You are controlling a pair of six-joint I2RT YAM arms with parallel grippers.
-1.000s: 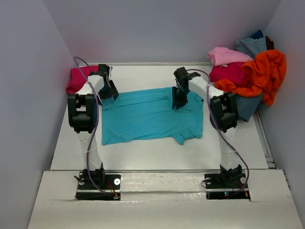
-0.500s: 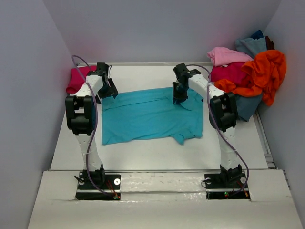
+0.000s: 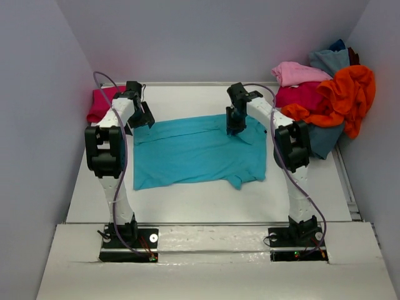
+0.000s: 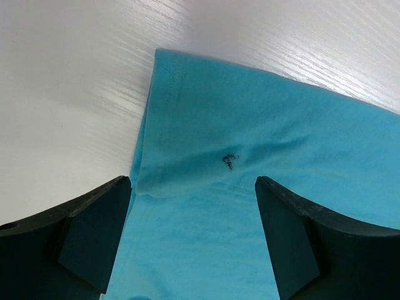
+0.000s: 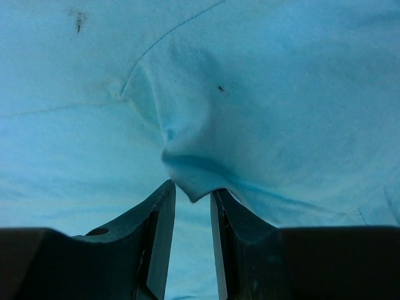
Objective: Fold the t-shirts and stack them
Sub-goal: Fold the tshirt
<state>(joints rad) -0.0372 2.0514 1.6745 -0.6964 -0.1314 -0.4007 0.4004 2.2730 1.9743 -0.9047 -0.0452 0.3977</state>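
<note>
The turquoise t-shirt (image 3: 197, 153) lies spread flat on the white table (image 3: 187, 200). My left gripper (image 3: 144, 119) hovers over its far left corner, jaws wide open and empty; the left wrist view shows the shirt's corner (image 4: 206, 144) between them (image 4: 192, 182). My right gripper (image 3: 233, 127) is low over the shirt's far right part. In the right wrist view its jaws (image 5: 192, 187) stand a narrow gap apart, with a raised fold of the turquoise cloth (image 5: 190, 178) just at the tips, not clamped.
A crimson-pink shirt (image 3: 100, 103) lies at the far left by the wall. A heap at the far right holds light pink (image 3: 297, 72), magenta (image 3: 300, 95), orange (image 3: 347, 94) and dusty blue (image 3: 328, 59) shirts. Grey walls enclose the table.
My right gripper has moved a little toward the far edge of the shirt. My left gripper has barely moved. The shirt lies as before.
</note>
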